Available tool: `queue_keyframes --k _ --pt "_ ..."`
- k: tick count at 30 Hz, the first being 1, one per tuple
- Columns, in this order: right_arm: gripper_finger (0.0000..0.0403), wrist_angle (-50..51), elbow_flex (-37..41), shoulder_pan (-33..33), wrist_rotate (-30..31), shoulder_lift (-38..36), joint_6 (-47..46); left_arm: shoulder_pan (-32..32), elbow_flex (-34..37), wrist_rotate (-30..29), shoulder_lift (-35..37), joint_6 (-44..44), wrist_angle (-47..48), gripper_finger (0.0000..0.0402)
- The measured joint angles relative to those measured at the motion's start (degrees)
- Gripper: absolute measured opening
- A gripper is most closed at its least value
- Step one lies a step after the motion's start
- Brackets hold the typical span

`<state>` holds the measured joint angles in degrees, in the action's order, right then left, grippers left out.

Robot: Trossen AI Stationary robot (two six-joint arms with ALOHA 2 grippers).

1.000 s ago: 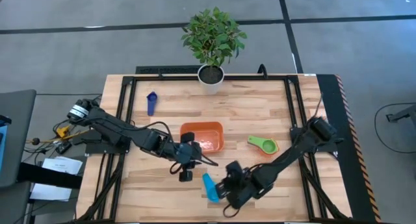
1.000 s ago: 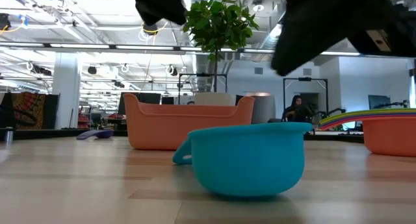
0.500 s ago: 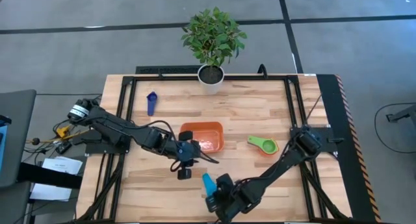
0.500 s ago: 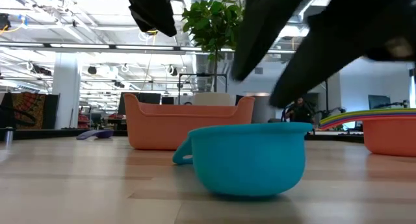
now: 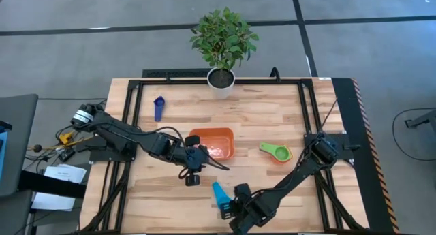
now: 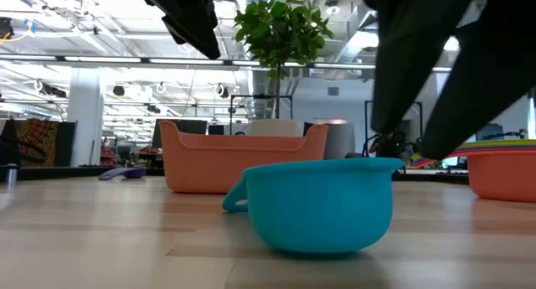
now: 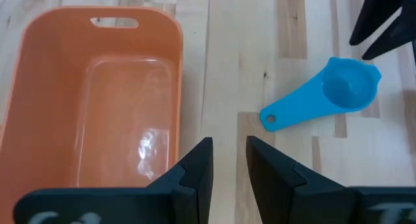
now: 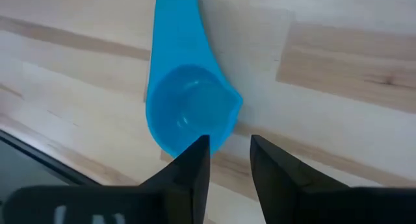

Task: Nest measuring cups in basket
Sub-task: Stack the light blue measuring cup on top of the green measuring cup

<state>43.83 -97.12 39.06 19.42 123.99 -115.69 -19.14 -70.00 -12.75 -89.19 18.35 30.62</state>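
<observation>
The light blue measuring cup (image 5: 219, 196) (image 6: 322, 205) (image 7: 325, 97) (image 8: 185, 107) stands upright on its bowl near the table's near edge, with its handle pointing toward the basket. The orange basket (image 5: 211, 130) (image 6: 243, 163) (image 7: 177, 87) sits mid-table with no cup in it. My right gripper (image 5: 229, 207) (image 8: 227, 146) hangs just over the rim of the cup's bowl, on its near-right side, open by a narrow gap. I cannot tell whether it touches the rim. My left gripper (image 5: 192, 178) (image 7: 229, 152) hovers by the basket's near-left corner, open by a narrow gap and holding nothing.
A stack of nested cups, green on top (image 5: 276, 152) (image 6: 502, 167), lies right of the basket. A dark blue cup (image 5: 159, 107) (image 6: 124, 173) lies at the far left. The white plant pot (image 5: 221, 78) stands at the far edge. Bare wood lies between the basket and the light blue cup.
My right gripper has moved toward the table's near edge, coming down beside the bowl of the light blue cup. The cup has stayed where it was.
</observation>
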Motion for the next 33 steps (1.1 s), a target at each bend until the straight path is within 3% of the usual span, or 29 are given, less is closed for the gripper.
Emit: queue_keyframes --k 9,14,33 --pt "0.0136 -0.04 0.02 -2.22 -1.88 0.01 1.72 0.0 0.0 0.04 0.0 -0.13 1.64 0.008" --pt "0.0127 -0.13 0.02 -2.98 -5.83 0.01 2.04 0.0 0.0 0.01 0.0 -0.13 4.4 0.0079" --pt "0.0131 -0.42 0.07 -4.01 -7.73 0.4 3.47 -0.04 0.0 0.07 0.0 1.79 6.0 0.0079"
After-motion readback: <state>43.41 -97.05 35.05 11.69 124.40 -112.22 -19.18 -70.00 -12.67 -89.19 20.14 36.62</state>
